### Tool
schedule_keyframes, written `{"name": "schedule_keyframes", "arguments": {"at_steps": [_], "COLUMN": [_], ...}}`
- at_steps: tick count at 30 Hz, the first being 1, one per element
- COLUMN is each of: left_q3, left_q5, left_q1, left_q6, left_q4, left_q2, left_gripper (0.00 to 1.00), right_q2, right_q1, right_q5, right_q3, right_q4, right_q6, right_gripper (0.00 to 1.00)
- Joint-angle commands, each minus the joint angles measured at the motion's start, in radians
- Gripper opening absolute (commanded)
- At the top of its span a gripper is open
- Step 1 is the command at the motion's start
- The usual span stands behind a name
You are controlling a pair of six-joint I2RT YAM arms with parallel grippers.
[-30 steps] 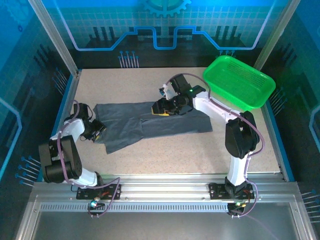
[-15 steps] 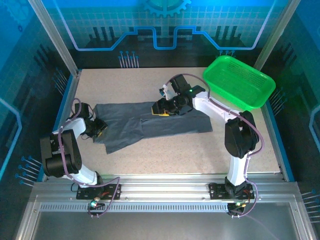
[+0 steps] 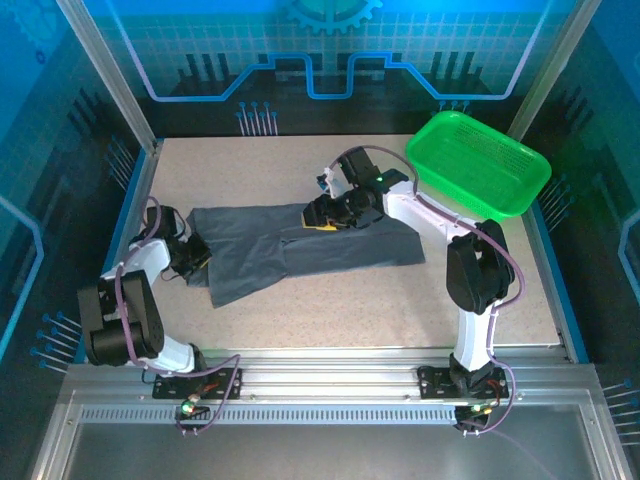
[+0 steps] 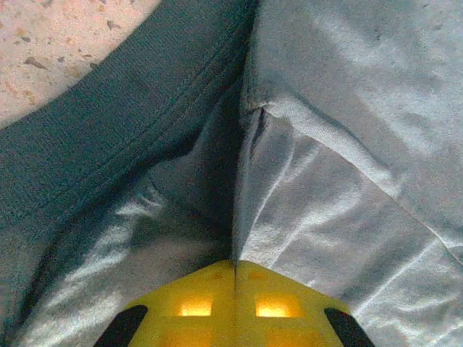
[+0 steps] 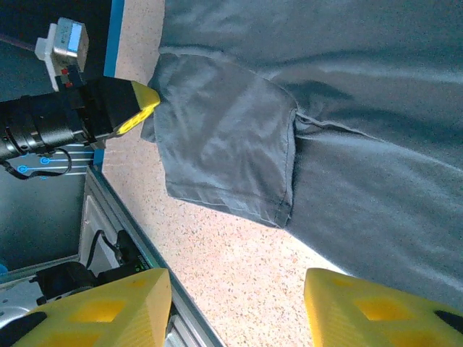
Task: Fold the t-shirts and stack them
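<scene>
On the speckled table, left fingers clench soft slate-grey t-shirt; right fingers gape empty.

Right gripper fingers spread apart above the t-shirt. Ahead of the tips the grey t-shirt lies flat, sleeve nearest. Left gripper yellow tip sits at the sleeve's edge, ahead-left.

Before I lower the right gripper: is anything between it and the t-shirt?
Nothing visible. The right gripper is open above the t-shirt, with just cloth beneath it. The left gripper is shut on the shirt's left edge, well apart.
</scene>
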Motion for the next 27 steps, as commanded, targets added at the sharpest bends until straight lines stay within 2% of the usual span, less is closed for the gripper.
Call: {"name": "schedule_keyframes", "arguments": {"at_steps": [1, 7, 13, 20, 27], "left_q3": [0.033, 0.141, 0.285, 0.485, 0.630], "left_q5": [-0.019, -0.023, -0.013, -0.019, -0.097], "left_q1": [0.008, 0.008, 0.008, 0.008, 0.008], "left_q6": [-0.023, -0.097, -0.117, -0.101, -0.056], "left_q4": [-0.062, -0.139, -0.197, -0.255, -0.305], "left_q2": [-0.043, -0.024, 0.062, 0.249, 0.463], "left_gripper": [0.00, 0.00, 0.00, 0.00, 0.00], "right_q2": [0.015, 0.013, 0.006, -0.014, -0.034], "right_q1": [-0.003, -0.015, -0.024, -0.031, -0.037], "right_q5": [-0.010, -0.007, -0.001, 0.002, 0.024], "right_q3": [0.026, 0.025, 0.013, -0.018, -0.051], "right_q4": [-0.028, -0.036, -0.040, -0.030, -0.033], "right_q6": [-0.014, -0.015, -0.016, -0.011, -0.008], "right_gripper": [0.52, 0.51, 0.51, 0.51, 0.51]}}
